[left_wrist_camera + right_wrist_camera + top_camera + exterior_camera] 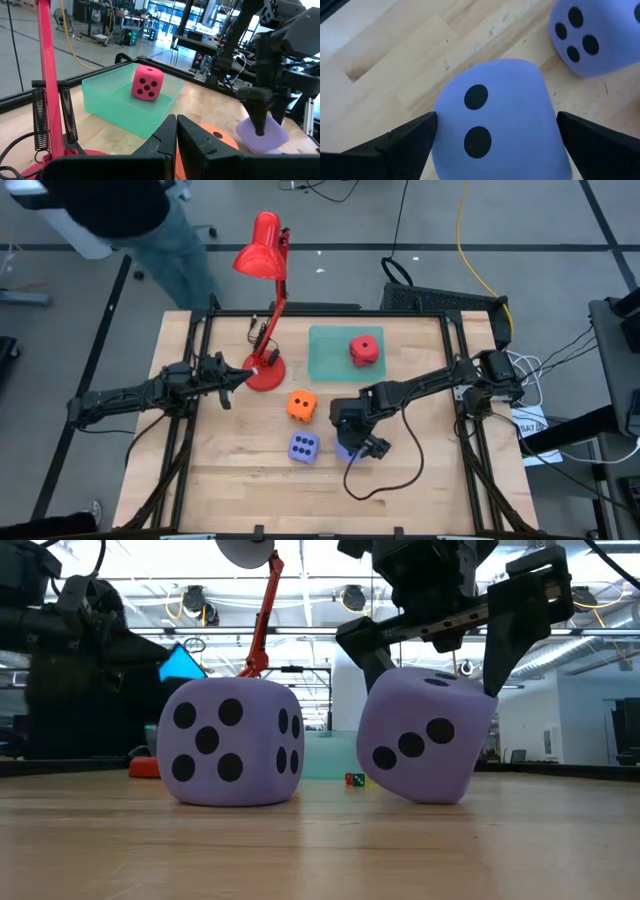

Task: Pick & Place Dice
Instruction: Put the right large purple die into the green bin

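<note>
Straddling a purple die [428,735], the right gripper [432,660] hangs over the front middle of the bench [420,470], its two dark fingers [407,142] spread wide with one on either side of the cube. That die sits tilted, resting on one lower edge on the wood, with a three-pip face toward the low camera and a two-pip face toward the wrist camera; whether the fingers actually press its sides cannot be told, though they stand right against it. Just beside it, toward the bench's left, a second purple die [304,447] sits flat on the wood with five pips facing the low camera. An orange die [301,405] lies near the bench's centre, a little farther from the front edge than the two purple ones. A red die [365,349] rests inside a shallow green tray [325,360] set toward the back edge, right of the middle. A red desk lamp [262,255] stands with its round base just left of the tray, head leaning beyond the back edge. At the bench's left side, near the lamp base, the left gripper [238,377] waits with its fingers together and nothing between them. Beyond the back left corner, a person [130,215] in dark clothing stands on the floor.
</note>
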Controlling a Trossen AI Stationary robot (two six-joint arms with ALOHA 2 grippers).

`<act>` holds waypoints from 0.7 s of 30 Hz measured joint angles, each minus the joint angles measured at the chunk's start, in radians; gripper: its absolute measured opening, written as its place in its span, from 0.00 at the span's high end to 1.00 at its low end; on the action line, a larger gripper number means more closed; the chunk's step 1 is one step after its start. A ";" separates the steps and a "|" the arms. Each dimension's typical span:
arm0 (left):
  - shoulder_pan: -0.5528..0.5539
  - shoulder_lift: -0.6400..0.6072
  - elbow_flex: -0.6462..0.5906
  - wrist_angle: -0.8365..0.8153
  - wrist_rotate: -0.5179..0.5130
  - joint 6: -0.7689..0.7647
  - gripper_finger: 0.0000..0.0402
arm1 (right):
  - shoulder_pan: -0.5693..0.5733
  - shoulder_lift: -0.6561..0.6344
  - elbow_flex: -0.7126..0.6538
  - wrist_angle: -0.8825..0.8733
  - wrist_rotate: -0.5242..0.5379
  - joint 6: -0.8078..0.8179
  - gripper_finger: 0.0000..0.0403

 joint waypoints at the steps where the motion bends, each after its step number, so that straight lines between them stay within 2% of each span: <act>1: 0.000 0.000 0.000 0.000 0.000 0.002 0.95 | 0.002 0.000 0.000 0.004 0.001 -0.004 0.01; 5: 0.000 0.000 0.000 0.000 0.000 0.010 0.95 | 0.003 0.002 -0.001 0.012 0.003 0.014 0.01; 11: 0.000 0.000 0.000 0.000 0.000 0.009 0.95 | -0.012 -0.008 -0.001 0.030 -0.016 0.167 0.01; 18: 0.000 0.000 0.000 0.000 0.000 0.006 0.95 | -0.051 -0.039 -0.006 0.051 -0.136 0.387 0.01; 21: 0.000 0.000 0.000 0.001 0.002 0.001 0.95 | -0.051 -0.047 -0.008 0.082 -0.232 0.444 0.01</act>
